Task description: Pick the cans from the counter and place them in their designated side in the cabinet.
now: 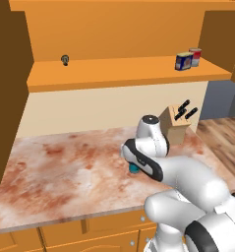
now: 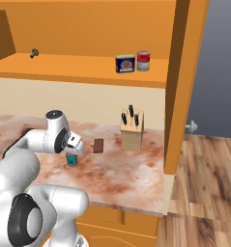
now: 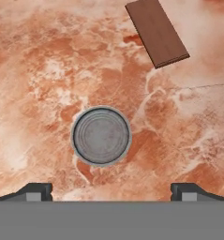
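A teal can [image 2: 70,162] with a silver top [image 3: 101,136] stands upright on the marbled counter [image 1: 65,167]. My gripper [image 3: 111,192] hangs straight above it, pointing down, open, with its fingertips [image 3: 37,191] wide apart and nothing between them. From the left base view, only the can's teal bottom [image 1: 133,169] peeks out under the hand. A dark blue can with a yellow label [image 1: 184,61] stands at the right end of the cabinet shelf [image 1: 114,74], beside a red-and-grey can [image 1: 195,56].
A wooden knife block [image 2: 132,129] stands at the back right of the counter. A flat brown block [image 3: 156,32] lies between it and the teal can. A small dark object [image 1: 65,60] sits on the shelf's left part. Brown cabinet doors [image 1: 8,88] flank the shelf.
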